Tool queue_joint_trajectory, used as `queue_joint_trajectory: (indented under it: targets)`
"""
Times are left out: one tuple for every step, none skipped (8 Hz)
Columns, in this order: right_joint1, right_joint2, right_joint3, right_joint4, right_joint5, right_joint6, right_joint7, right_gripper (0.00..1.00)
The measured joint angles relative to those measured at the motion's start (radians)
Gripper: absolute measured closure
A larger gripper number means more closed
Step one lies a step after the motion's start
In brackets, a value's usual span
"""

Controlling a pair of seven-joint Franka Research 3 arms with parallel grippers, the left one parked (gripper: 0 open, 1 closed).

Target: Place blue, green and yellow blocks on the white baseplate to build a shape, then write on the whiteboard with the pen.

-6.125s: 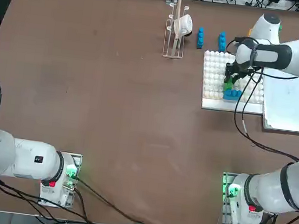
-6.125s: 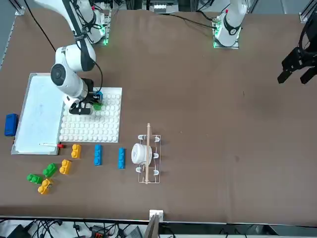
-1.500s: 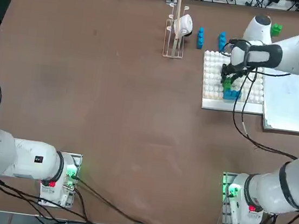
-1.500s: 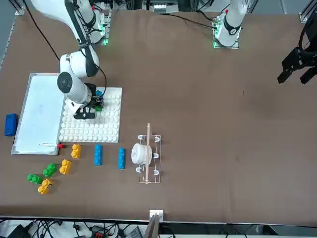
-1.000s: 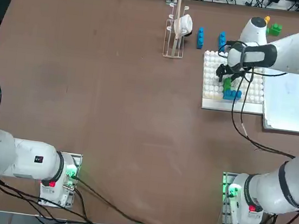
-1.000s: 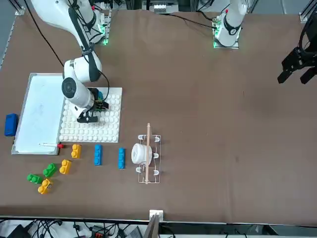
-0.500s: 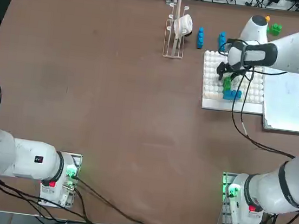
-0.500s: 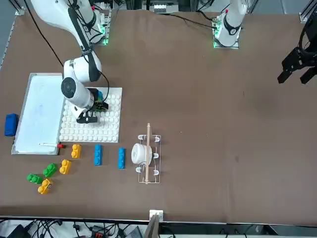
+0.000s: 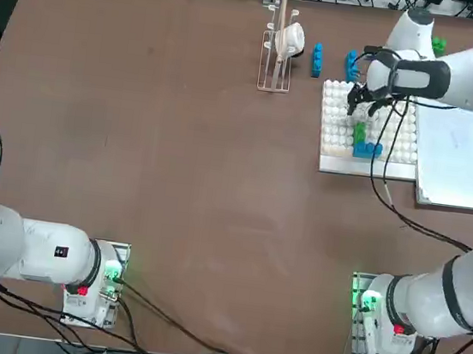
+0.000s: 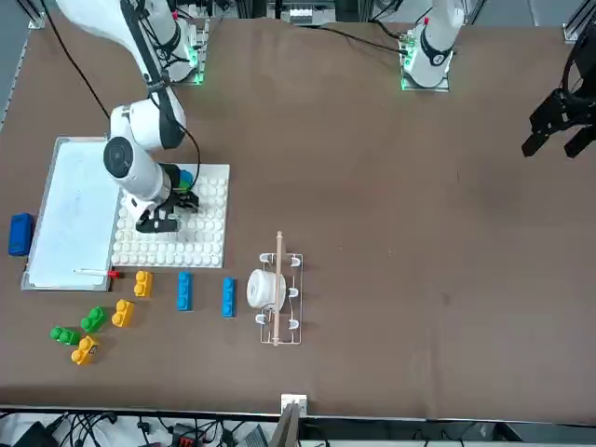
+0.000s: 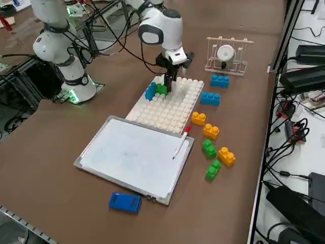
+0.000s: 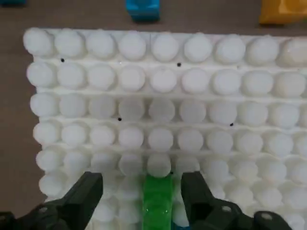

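Note:
The white baseplate (image 9: 337, 133) (image 11: 172, 112) carries a green block (image 9: 360, 132) (image 11: 161, 89) joined to a blue block (image 9: 368, 148) (image 11: 151, 92) at its near edge. My right gripper (image 9: 362, 102) (image 11: 170, 81) (image 12: 142, 184) hovers open just above the green block (image 12: 157, 196), its fingers (image 12: 84, 194) either side of it with gaps. The whiteboard (image 11: 134, 155) lies beside the plate, and the pen (image 11: 180, 145) rests on its edge. Loose blue (image 11: 209, 98), yellow (image 11: 198, 118) and green (image 11: 209, 148) blocks lie past the plate's far side.
A wooden rack holding a white cup (image 9: 281, 40) (image 11: 226, 53) stands left of the plate at the far side. A blue eraser (image 11: 125, 202) lies by the whiteboard's outer corner.
My right gripper has lifted off the green block and shifted a little toward the table's far side. The green and blue blocks stay on the plate.

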Motion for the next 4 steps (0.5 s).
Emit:
queue_joint_trajectory:
  targets:
    - [0.000, -0.009, -0.001, 0.030, 0.000, -0.027, 0.000, 0.00]
    - [-0.002, -0.001, -0.004, 0.089, 0.000, -0.090, 0.000, 0.00]
    - [-0.004, 0.023, -0.006, 0.168, 0.001, -0.160, 0.000, 0.00]
    - [-0.010, 0.061, -0.009, 0.254, 0.001, -0.209, 0.000, 0.00]
